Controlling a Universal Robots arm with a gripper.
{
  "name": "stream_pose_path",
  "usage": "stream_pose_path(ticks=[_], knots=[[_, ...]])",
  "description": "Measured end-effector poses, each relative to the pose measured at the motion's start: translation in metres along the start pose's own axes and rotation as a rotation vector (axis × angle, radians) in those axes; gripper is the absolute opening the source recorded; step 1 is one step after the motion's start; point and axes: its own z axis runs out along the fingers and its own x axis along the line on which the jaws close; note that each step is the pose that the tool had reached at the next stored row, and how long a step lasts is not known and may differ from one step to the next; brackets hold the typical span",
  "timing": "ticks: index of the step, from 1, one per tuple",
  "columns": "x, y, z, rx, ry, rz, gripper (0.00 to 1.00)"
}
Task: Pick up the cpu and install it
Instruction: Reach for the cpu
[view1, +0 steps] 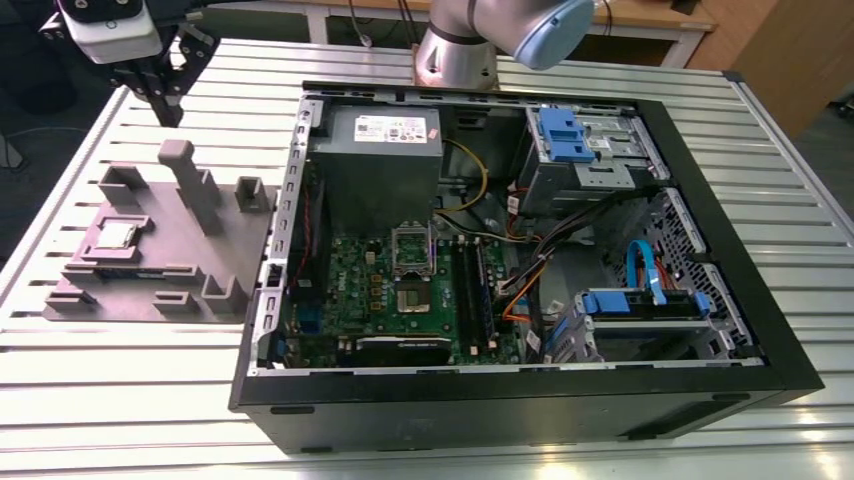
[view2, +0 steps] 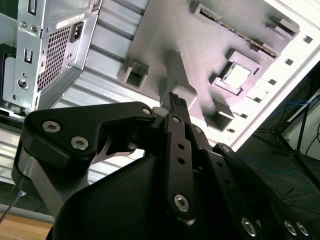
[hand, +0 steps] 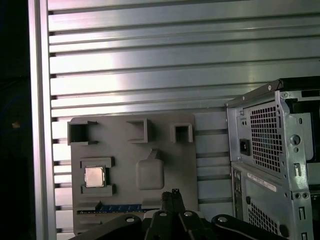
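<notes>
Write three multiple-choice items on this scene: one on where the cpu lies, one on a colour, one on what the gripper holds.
1. The cpu lies:
A) in the motherboard's socket
B) in a recess of the grey block
C) on the power supply

2. The plastic drive-bay latches in the computer case are:
A) red
B) yellow
C) blue

3. The gripper is:
A) shut and empty
B) shut on the cpu
C) shut on a cable

Answers:
1 B: in both wrist views the chip sits in a square recess of the block, outside the case.
2 C: the exterior view shows them bright blue.
3 A: it hangs closed above the table with nothing in it.
</notes>
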Motion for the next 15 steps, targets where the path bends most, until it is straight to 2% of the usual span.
stream_pose_path(ticks=[11, 15], knots=[[0.0001, 0.0000, 0.0000, 0.0000, 0.0001, -0.002, 0.11], [0.0002, 0.0000, 0.0000, 0.0006, 0.0011, -0.022, 0.11]])
